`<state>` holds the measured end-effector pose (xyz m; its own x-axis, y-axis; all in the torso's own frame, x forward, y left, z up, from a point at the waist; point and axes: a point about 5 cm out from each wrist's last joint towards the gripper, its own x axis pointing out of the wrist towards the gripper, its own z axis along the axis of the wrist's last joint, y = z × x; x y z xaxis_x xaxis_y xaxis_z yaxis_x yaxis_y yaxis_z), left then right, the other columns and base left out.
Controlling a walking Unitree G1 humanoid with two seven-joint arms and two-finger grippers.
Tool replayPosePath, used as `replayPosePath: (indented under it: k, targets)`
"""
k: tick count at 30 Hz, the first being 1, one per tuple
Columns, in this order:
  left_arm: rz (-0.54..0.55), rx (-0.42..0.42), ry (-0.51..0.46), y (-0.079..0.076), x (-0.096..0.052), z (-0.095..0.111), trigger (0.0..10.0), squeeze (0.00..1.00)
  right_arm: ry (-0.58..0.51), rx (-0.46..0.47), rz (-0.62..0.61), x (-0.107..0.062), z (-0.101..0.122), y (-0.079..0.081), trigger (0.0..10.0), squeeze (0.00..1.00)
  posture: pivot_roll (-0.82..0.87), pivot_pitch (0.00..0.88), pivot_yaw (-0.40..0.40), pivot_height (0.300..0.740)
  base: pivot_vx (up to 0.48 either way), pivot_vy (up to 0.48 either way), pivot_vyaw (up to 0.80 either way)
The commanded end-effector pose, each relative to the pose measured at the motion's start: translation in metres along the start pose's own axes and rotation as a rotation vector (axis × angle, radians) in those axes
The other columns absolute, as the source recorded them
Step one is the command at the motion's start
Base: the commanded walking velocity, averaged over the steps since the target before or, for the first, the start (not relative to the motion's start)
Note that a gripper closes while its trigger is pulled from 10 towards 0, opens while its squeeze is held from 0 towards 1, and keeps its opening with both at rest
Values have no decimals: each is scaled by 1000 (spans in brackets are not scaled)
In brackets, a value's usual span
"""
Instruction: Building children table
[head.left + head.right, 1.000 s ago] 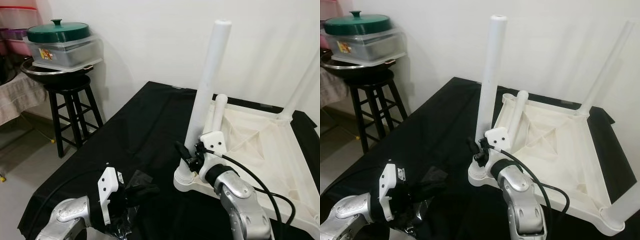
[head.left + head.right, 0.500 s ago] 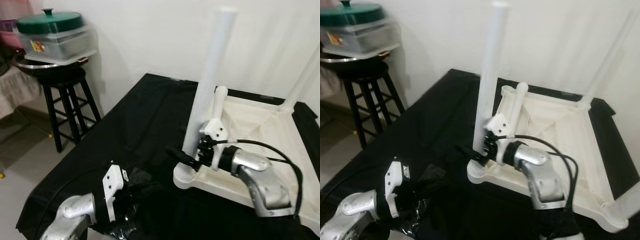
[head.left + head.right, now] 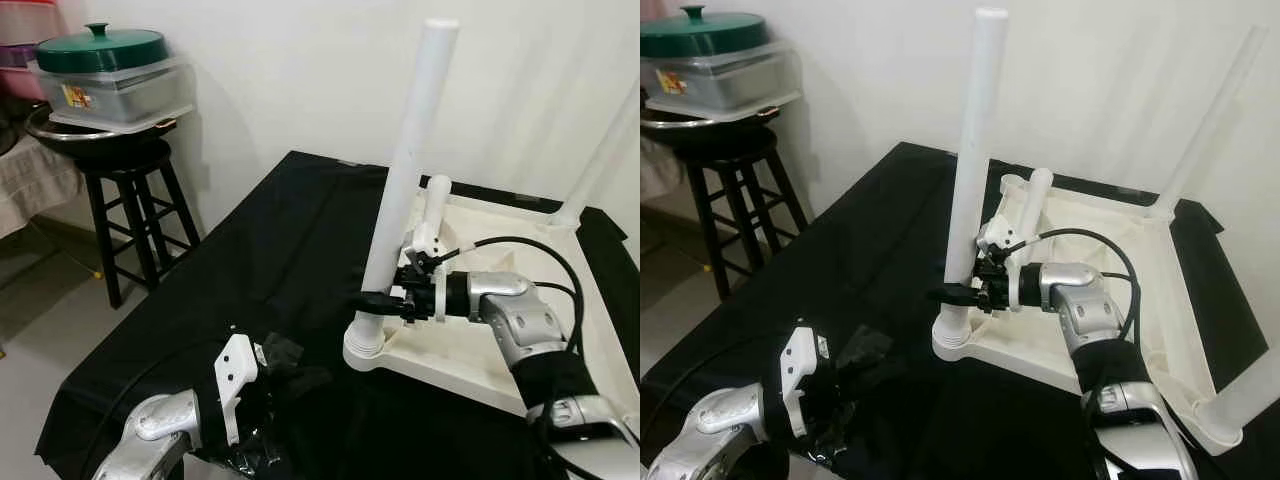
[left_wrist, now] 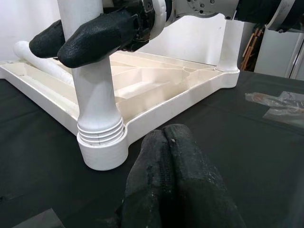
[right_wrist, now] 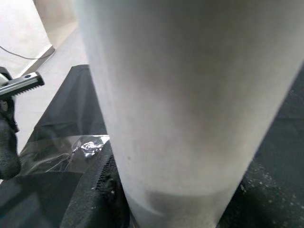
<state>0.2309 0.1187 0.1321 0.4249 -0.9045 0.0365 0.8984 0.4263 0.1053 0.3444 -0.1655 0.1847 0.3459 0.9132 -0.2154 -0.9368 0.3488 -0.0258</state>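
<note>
**White plastic leg clamped low by right gripper**

White children's table (image 3: pixel 520 290) lies upside down on a black cloth (image 3: pixel 290 240), right of centre frame. One leg (image 3: pixel 405 180) stands upright in the near-left corner socket (image 3: pixel 365 345). A second upright leg (image 3: pixel 600 150) is at the far right corner, a third (image 3: pixel 1250 395) shows at the near right edge, and a shorter loose leg (image 3: pixel 432 205) leans inside the frame behind the first.

Right gripper (image 3: pixel 385 300) reaches in from the right, fingers (image 4: pixel 80 38) closed around the near-left leg just above its ribbed base. Right wrist view: leg surface up close.

Left gripper (image 4: pixel 173 156) is low at bottom left of frame, above the cloth, fingertips pressed together, holding nothing, near the socket but apart from it. Crinkled clear plastic wrap (image 3: pixel 250 455) lies under it.

Upper left: black stool (image 3: pixel 135 215) carrying a steel bowl (image 3: pixel 60 140), a clear container (image 3: pixel 115 95) and a green lid (image 3: pixel 98 50).
</note>
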Motion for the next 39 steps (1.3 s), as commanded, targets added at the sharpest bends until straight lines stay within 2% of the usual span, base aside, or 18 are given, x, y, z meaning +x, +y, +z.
replayPosePath:
  k: [1,4,7,11,12,13,14,15,17,27,28,32,33,34,35,36,38,39]
  targets:
    - [-7,9,6,-1,2,-2,10000,0,-6,-30,11,-3,3,-2,0,0,-16,0,-98,740,0,0,0]
    - [-7,9,5,-1,3,-2,10000,0,-10,-39,17,-4,1,0,0,0,-16,0,-98,740,0,0,0]
    - [-7,7,5,-1,2,-2,10000,0,-34,-61,-26,-1,-11,17,0,0,-39,0,-95,740,0,0,0]
    - [-6,7,5,-1,2,-2,10000,0,-45,-54,-75,4,-15,23,0,0,-41,0,-95,740,0,0,0]
    - [-5,5,7,0,0,-1,10000,0,-96,82,-591,33,-23,37,0,0,-55,0,-84,740,0,0,0]
    - [-5,5,7,0,0,-1,10000,0,-96,82,-591,33,-23,37,0,0,-55,0,-84,740,0,0,0]
    - [-4,3,7,1,-1,0,10000,0,-48,221,-827,40,-39,57,0,0,-72,0,-70,740,0,0,0]
    - [-3,2,7,3,-2,0,10000,0,21,211,-865,50,-44,75,0,0,-74,0,-62,740,0,0,0]
    - [-5,1,9,3,-2,0,10000,0,7,153,-873,51,-36,75,0,0,-93,0,-46,740,0,0,0]
    - [-3,-3,11,5,-1,-1,10000,0,22,99,-784,52,-38,67,0,0,-74,0,-56,740,0,0,0]
    - [2,-3,9,5,0,-2,10000,0,-1,114,-714,52,-36,68,10000,1000,-77,0,-56,740,0,0,0]
    - [1,-9,7,6,1,-2,10000,0,-142,111,-470,51,-11,69,10000,1000,-83,0,-48,740,0,0,0]
    - [1,-9,7,6,1,-2,10000,0,-142,111,-470,51,-11,69,10000,1000,-83,0,-48,740,0,0,0]
    - [-2,-10,8,6,1,-3,10000,0,-176,66,-368,49,0,68,10000,1000,-84,0,-46,740,0,0,0]
    - [-2,-10,8,6,1,-3,10000,0,-176,66,-368,49,0,68,10000,1000,-84,0,-46,740,0,0,0]
    - [-3,-11,8,6,2,-3,10000,0,-164,-4,-228,46,7,67,10000,275,-79,0,-48,740,0,0,0]
    - [-3,-11,8,6,2,-3,10000,0,-164,-4,-228,46,7,67,10000,275,-79,0,-48,740,0,0,0]
    - [-4,-12,8,7,3,-4,10000,0,-137,-84,-88,42,9,66,10000,0,-75,0,-52,740,0,0,0]
